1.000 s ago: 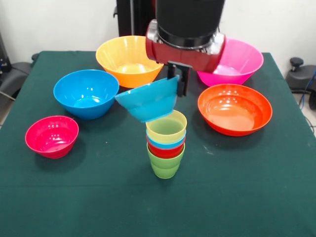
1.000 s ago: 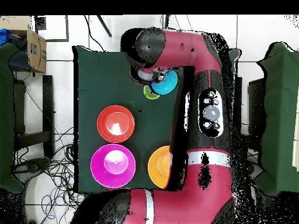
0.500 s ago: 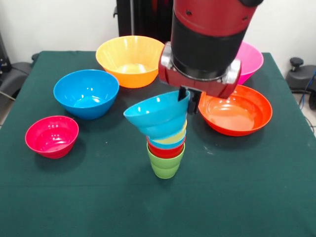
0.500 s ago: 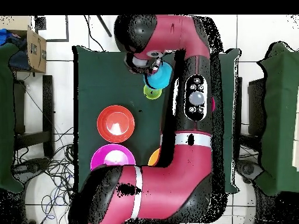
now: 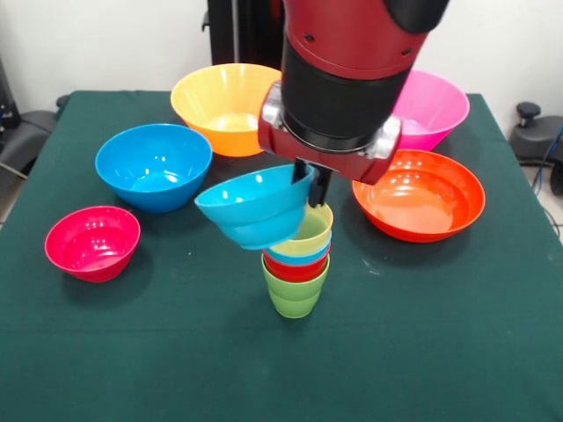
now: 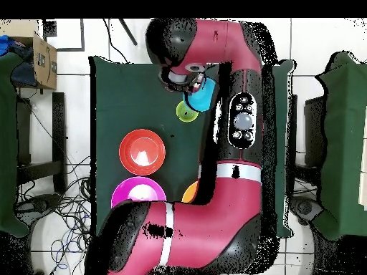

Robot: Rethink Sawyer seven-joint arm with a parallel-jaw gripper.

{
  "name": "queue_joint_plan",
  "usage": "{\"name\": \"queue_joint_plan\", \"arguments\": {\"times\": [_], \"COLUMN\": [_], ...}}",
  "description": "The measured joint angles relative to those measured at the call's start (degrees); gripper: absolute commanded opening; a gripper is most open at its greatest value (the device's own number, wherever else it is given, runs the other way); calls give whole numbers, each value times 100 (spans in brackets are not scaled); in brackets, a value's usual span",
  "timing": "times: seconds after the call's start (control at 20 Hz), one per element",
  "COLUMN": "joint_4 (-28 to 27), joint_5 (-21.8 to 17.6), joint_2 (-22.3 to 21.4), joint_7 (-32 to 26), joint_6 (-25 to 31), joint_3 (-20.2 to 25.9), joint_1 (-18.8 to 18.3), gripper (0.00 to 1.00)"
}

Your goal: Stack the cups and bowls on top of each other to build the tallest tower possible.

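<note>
The tower (image 5: 296, 264) stands mid-table as a nest of cups: lime green at the base, then red, light blue and yellow on top; from overhead it shows as a green-yellow disc (image 6: 186, 112). My gripper (image 5: 310, 186) is shut on the rim of the small light blue bowl (image 5: 252, 207). The bowl hangs tilted, just above and left of the yellow cup's mouth and overlapping it in the front view. In the overhead view the gripper (image 6: 194, 87) and the light blue bowl (image 6: 205, 96) sit beside the stack.
Around the stack stand a yellow-orange bowl (image 5: 230, 105), a pink bowl (image 5: 433, 110), a red-orange bowl (image 5: 419, 193), a medium blue bowl (image 5: 154, 165) and a small magenta bowl (image 5: 92, 242). The arm covers much of the green table (image 6: 122, 93) from overhead.
The light blue bowl came from above the stack down toward its top, then shifted left with the gripper; it now hangs off-centre beside the yellow cup.
</note>
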Motion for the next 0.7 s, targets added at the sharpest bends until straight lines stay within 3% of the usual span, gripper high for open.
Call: {"name": "queue_joint_plan", "arguments": {"times": [0.7], "joint_4": [2], "joint_5": [5], "joint_2": [-108], "joint_7": [0], "joint_6": [-1], "joint_3": [-383], "joint_1": [24], "gripper": [0]}}
